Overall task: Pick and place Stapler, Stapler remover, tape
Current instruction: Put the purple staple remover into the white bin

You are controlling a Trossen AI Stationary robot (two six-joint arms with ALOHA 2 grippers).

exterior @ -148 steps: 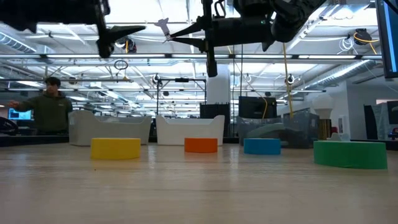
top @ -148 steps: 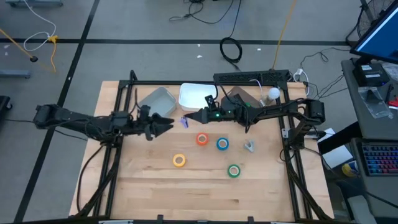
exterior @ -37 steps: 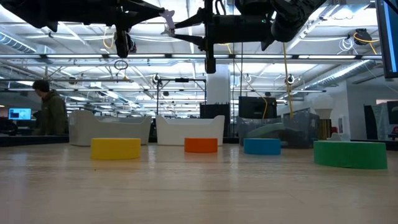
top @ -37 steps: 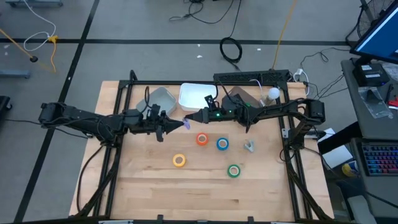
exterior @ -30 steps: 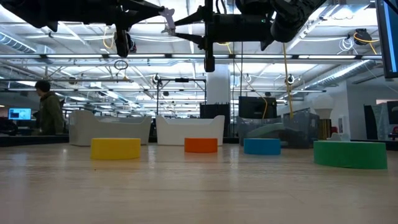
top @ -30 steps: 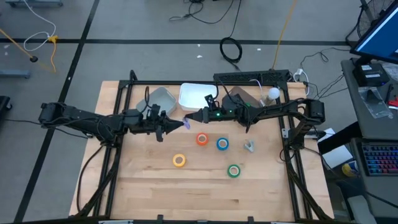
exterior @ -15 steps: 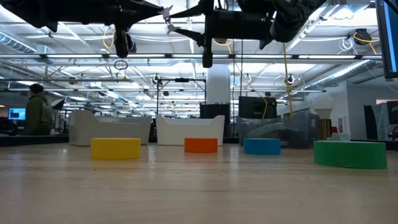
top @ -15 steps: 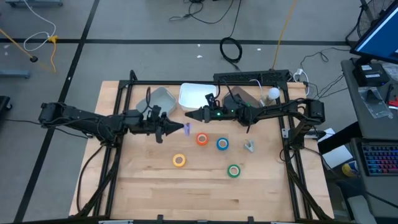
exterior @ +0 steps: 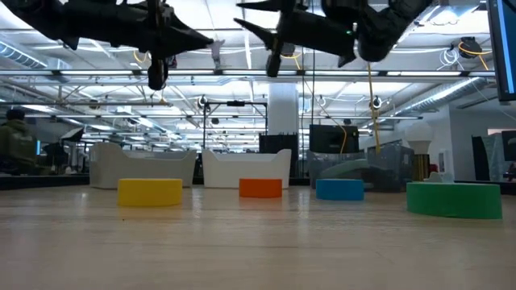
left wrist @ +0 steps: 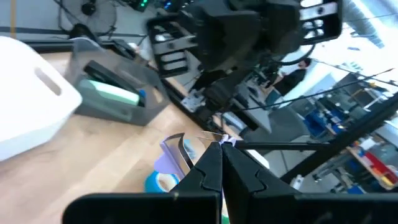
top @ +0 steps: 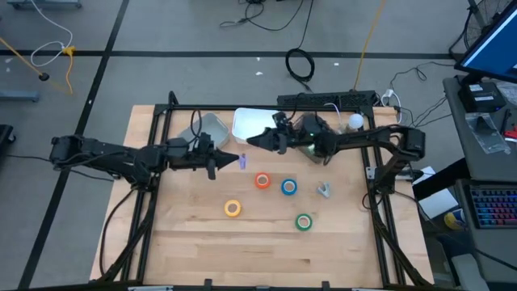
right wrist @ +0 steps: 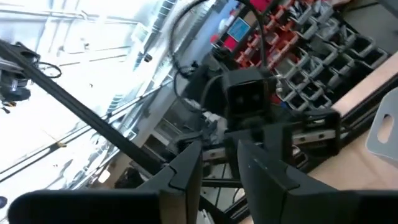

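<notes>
Step in hand: staple remover [top: 241,161] transfer. Left gripper [top: 235,159] fingers clamped on small purple remover, held aloft near surface's far edge, just short of bins. Right gripper [top: 250,141] beside it, over white bin [top: 249,124], fingers slightly parted, empty.

Next move, judged: carry remover over a bin, release.

Tape rolls: orange [top: 262,181], blue [top: 289,187], yellow [top: 233,208], green [top: 304,222] mid-surface, untouched.

Grey bin [top: 212,126] partly hidden by left arm; stapler not made out.

You have four tape rolls flat on the table: red-orange [top: 262,181] and blue [top: 289,187] side by side, yellow [top: 233,208] and green [top: 304,222] nearer the front. The purple staple remover [top: 241,160] sits pinched in the left jaws, above the table. A small grey piece [top: 323,190] lies just beside blue.
</notes>
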